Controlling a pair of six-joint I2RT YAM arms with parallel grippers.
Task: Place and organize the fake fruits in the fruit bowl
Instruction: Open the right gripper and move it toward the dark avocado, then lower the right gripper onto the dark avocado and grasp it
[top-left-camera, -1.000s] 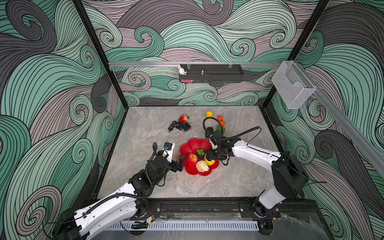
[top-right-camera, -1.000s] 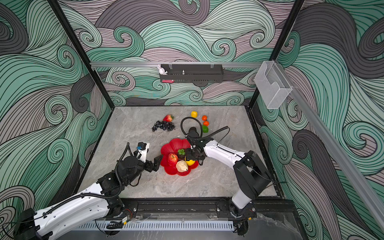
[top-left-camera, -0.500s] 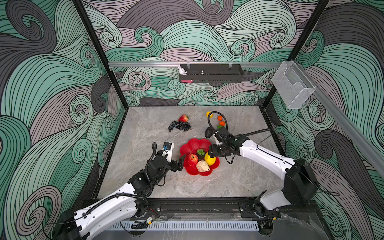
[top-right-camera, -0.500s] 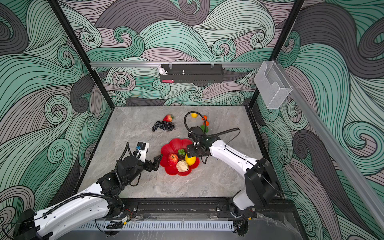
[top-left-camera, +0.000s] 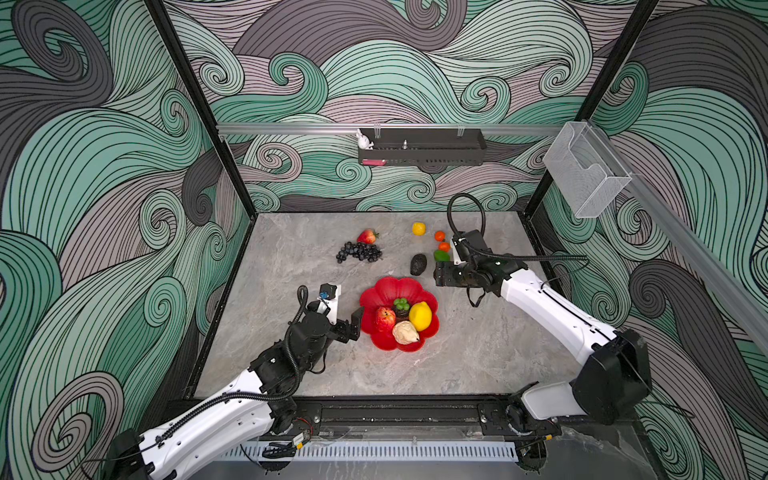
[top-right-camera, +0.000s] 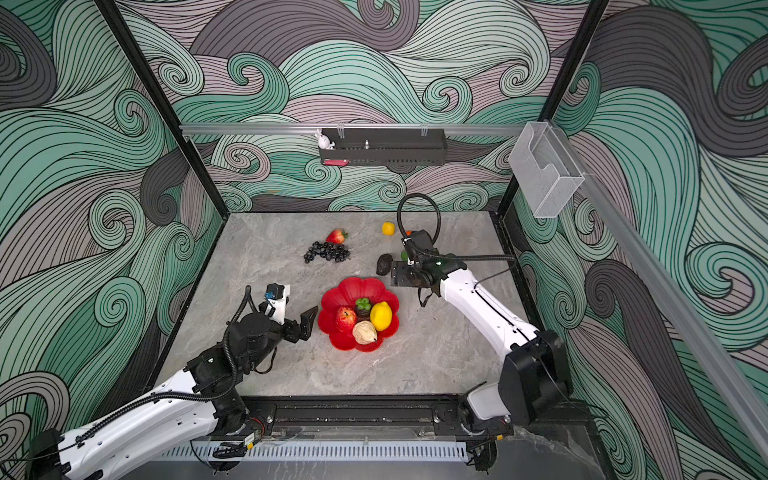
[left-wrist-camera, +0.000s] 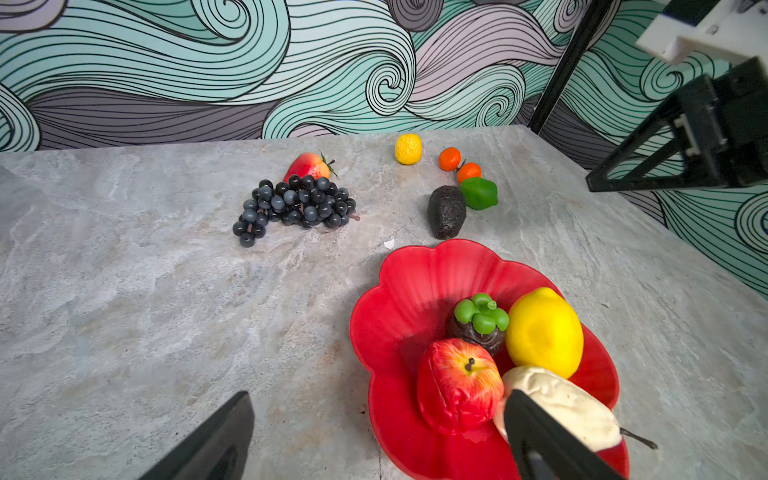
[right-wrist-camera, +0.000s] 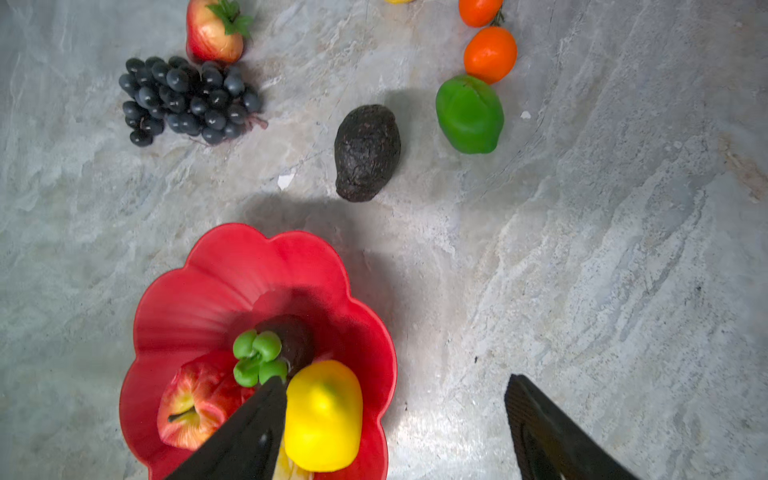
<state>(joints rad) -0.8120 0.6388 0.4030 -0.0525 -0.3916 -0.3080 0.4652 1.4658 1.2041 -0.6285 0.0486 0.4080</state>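
The fingers (left-wrist-camera: 216, 440) of the left gripper (left-wrist-camera: 376, 399) are spread wide and hold nothing. The fingers (right-wrist-camera: 249, 436) of the right gripper (right-wrist-camera: 395, 380) are also spread wide and empty.

Reference dial: top views, centred on the fruit bowl (top-left-camera: 386, 286), 12 o'clock toward the back wall (top-left-camera: 374, 83).

1. Fruit bowl: rests on the table (top-left-camera: 291, 257), near its centre.
2. Bowl contents, packed together:
   - red apple (top-left-camera: 385, 318) at 9 o'clock
   - lemon (top-left-camera: 420, 316) at 3 o'clock
   - pear (top-left-camera: 405, 332) at 6 o'clock
   - dark fruit with a green cap (top-left-camera: 401, 307) at the middle
3. Left gripper: at 9 o'clock, just beside the rim. It is not touching the rim.
4. Right gripper: at 2 o'clock, raised above the table, clear of the rim.
5. Fruits outside the bowl:
   - avocado (top-left-camera: 418, 264) at 12 to 1 o'clock, lying near the rim
   - lime (top-left-camera: 441, 255) at 1 o'clock, just beyond the avocado
   - orange (top-left-camera: 444, 247) against the lime, with a second orange (top-left-camera: 439, 236) just past it
   - small yellow fruit (top-left-camera: 419, 228) farther out, toward 12 o'clock
   - grapes (top-left-camera: 359, 252) at 11 o'clock
   - strawberry (top-left-camera: 367, 237) touching the far side of the grapes
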